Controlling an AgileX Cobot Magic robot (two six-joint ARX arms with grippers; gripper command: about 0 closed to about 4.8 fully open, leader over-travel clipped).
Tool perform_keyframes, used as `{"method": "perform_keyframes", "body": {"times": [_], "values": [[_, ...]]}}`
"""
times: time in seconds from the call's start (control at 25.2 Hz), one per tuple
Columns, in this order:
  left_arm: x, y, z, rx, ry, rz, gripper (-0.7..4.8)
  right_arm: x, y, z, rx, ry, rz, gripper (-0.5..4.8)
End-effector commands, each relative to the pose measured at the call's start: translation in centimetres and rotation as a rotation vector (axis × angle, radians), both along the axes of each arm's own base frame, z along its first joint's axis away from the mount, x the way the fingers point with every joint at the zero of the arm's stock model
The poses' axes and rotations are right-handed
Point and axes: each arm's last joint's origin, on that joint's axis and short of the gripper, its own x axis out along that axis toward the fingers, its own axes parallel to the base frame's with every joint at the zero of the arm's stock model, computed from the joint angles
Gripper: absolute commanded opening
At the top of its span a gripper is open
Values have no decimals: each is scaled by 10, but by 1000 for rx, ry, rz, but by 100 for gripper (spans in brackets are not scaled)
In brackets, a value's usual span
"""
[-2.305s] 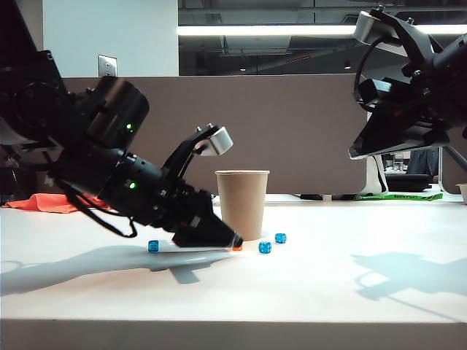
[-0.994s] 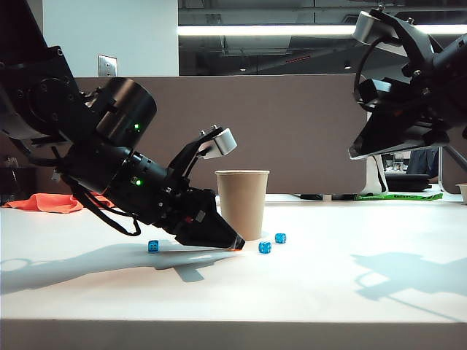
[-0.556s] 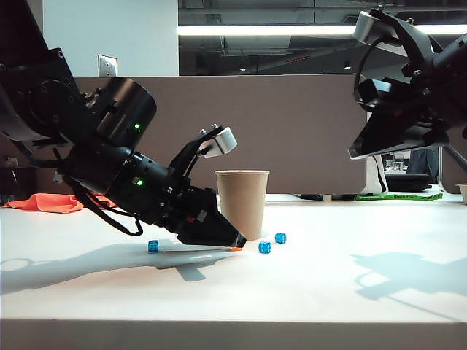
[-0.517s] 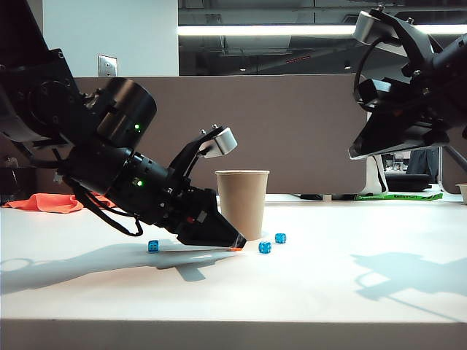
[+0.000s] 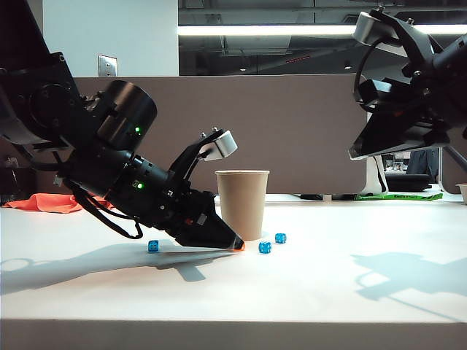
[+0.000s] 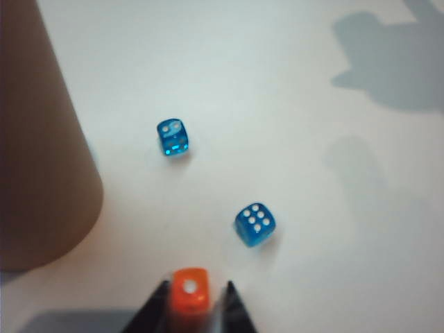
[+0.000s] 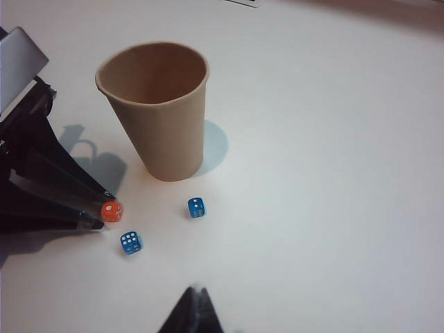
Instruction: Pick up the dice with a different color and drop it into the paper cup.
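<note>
The orange die (image 6: 189,290) was flanked by the left pincer (image 6: 194,305) tips on the table (image 6: 333,229), beside the cup (image 5: 242,203); a grip could not be confirmed. The right pincer (image 7: 194,312) was held high, well apart, tips together.

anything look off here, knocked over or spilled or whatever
Nothing stands out. The paper cup stands upright and empty. The orange die sits between the left gripper's fingertips, blue dice scattered nearby. The right gripper hangs high, apart.

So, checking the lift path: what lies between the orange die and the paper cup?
Only bare table between orange die and paper cup, per the right wrist view.
</note>
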Motion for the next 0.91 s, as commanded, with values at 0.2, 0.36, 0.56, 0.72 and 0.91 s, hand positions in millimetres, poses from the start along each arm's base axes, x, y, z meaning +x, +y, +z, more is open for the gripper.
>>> {"method": "perform_keyframes", "body": {"times": [0.2,0.36,0.56,0.72,0.91], "values": [[1,-1,3,-11,-6,-5,57,0,0,3,5,-16,3,-2],[1,-1,3,-18,6,4,57,0,0,3,5,-16,3,-2],[1,-2,3,-22,3,4,57,0,0,2,4,-13,3,-2],[3,-3,7,-68,12,29,57,0,0,1,-2,-3,2,-2],[4,-4,11,-104,9,23,57,0,0,1,-4,-1,0,-2]]}}
